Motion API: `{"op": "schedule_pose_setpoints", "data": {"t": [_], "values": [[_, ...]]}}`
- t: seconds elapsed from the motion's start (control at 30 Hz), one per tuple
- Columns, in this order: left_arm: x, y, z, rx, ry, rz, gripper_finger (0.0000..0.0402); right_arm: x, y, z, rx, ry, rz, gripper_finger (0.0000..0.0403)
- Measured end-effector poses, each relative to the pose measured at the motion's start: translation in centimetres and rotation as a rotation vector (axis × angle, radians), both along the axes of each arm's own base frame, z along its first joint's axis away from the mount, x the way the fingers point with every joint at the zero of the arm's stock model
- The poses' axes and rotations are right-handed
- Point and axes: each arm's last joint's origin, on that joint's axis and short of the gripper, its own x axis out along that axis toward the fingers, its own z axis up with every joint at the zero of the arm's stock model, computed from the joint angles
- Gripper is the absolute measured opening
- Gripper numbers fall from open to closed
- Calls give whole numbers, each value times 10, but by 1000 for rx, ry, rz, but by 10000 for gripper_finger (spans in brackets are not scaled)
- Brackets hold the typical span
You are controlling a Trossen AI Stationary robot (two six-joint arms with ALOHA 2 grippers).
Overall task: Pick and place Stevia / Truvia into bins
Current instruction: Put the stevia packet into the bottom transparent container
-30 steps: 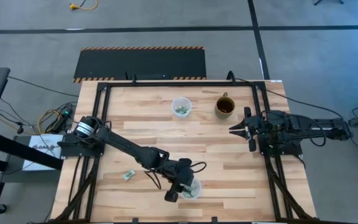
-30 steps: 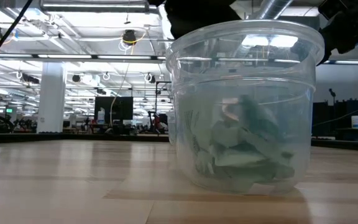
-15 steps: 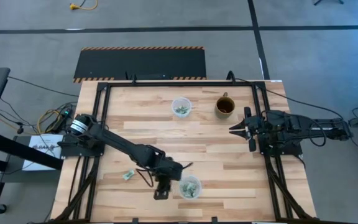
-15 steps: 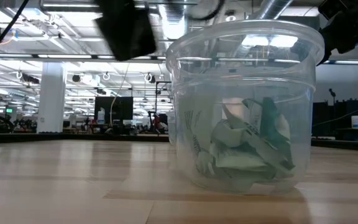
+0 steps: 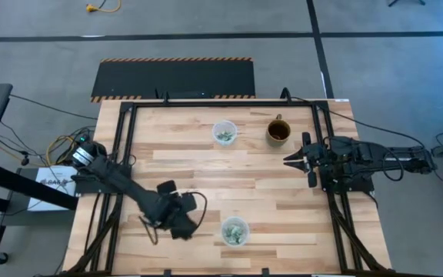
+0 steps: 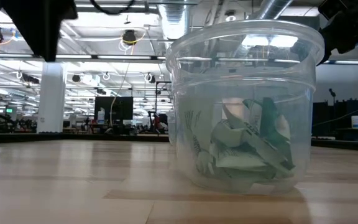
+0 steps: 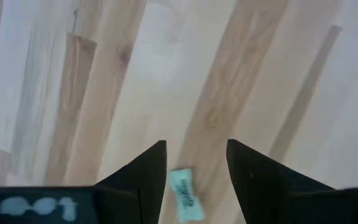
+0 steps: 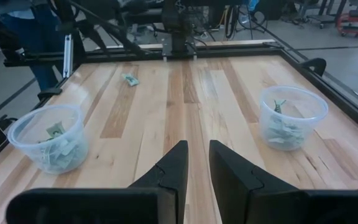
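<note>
Now I count one loose packet (image 7: pixel 186 194) on the worktop (image 5: pixel 206 165) under my left claw (image 7: pixel 196 163), its fingers spread and empty. Two cups (image 5: pixel 234 231) (image 5: pixel 224 132) hold packets. The right claw (image 5: pixel 289 161), narrow, waits far right.

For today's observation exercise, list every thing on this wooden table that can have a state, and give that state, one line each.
Near clear plastic cup: upright, holds packets.
Far clear plastic cup: upright, holds packets.
Brown mug: upright.
Loose green-and-white sweetener packet: flat on the table, not gripped.
Left gripper: open, above the loose packet.
Right gripper: empty, waiting at the table's right edge.
</note>
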Motion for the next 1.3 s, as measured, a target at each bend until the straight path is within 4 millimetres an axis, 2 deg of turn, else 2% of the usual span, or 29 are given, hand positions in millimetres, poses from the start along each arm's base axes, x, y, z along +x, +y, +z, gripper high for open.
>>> {"op": "schedule_pose_setpoints", "data": {"t": [0.1, 0.3, 0.57, 0.77, 0.97, 1.07, 1.17, 1.3], "values": [[-11, -8, 6, 12, -35, 56, 158, 0, 0, 0, 0, 0, 0, 59], [-33, -10, 9, 110, 20, 204, 158, 0, 0, 0, 0, 0, 0, 59], [-39, -14, 7, 71, 52, 255, 143, 0, 0, 0, 0, 0, 0, 59], [-63, 0, -18, -17, 55, 329, 103, 0, 0, 0, 0, 0, 0, 59], [-78, 12, -31, -246, -158, 316, 74, 0, 0, 0, 0, 0, 0, 59], [-88, 20, -44, -253, -164, 334, 72, 0, 0, 0, 0, 0, 0, 59], [-100, 29, -66, -241, -67, 409, 78, 0, 0, 0, 0, 0, 0, 59], [-102, 32, -85, -349, -4, 455, 103, 0, 0, 0, 0, 0, 0, 59]]}}
